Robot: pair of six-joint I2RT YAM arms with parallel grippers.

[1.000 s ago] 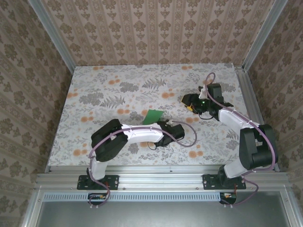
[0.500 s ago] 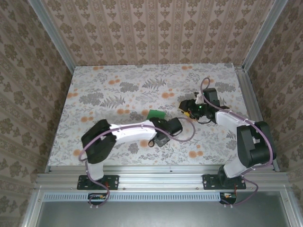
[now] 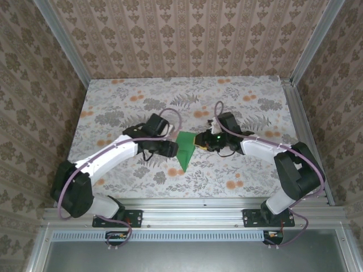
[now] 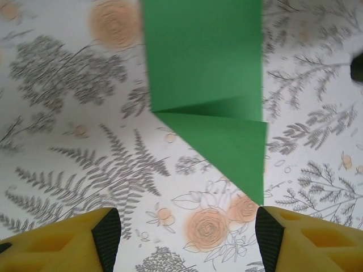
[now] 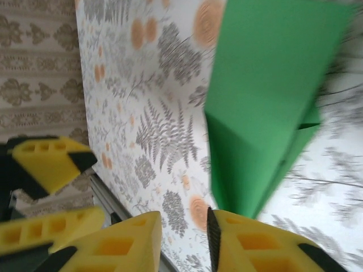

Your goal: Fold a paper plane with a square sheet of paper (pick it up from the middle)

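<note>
Green paper (image 4: 204,62) lies just beyond left claw (image 4: 187,229).

Green paper plane (image 3: 185,148) lies folded, tip nearward.

The left arm (image 3: 108,161) was stretched low from its base toward the middle, and the right arm (image 3: 266,148) was bent inward to face it. The left gripper (image 3: 170,148) was held with its jaws wide apart, its yellow fingers (image 4: 68,241) pointed downward. The right gripper (image 3: 199,141) was held just opposite, tilted, with its jaws narrowly parted.
</note>
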